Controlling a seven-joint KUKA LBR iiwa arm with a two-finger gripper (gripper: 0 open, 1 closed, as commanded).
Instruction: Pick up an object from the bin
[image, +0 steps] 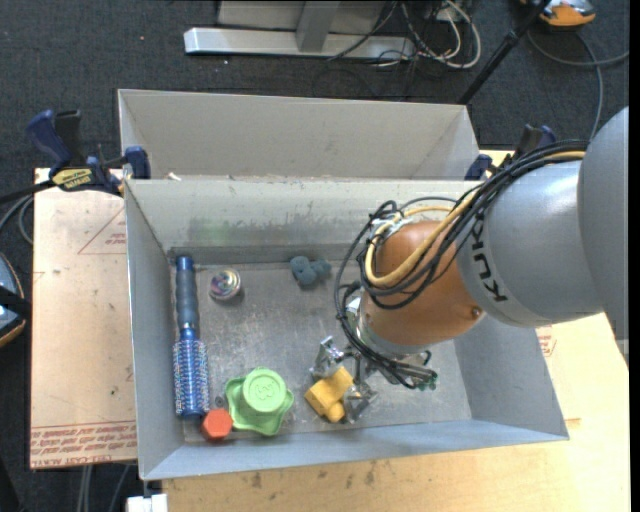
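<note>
the fingers (345, 383) stand apart, one on either side of a yellow block (325, 398) at the front middle of the bin (300, 210); whether they touch it is hard to tell. the orange cover (425, 285) hides their roots. left lie a green lid (258, 400), an orange cap (216, 426) and a blue brush (188, 350).

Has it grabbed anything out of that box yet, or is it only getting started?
Looks done: the gripper is down inside the bin, right at a yellow block near the front wall. In hand: probably taking that block; whether it grips yet I cannot tell. Left: lifting it out. The blue brush, green lid and orange cap lie nearby.
</note>
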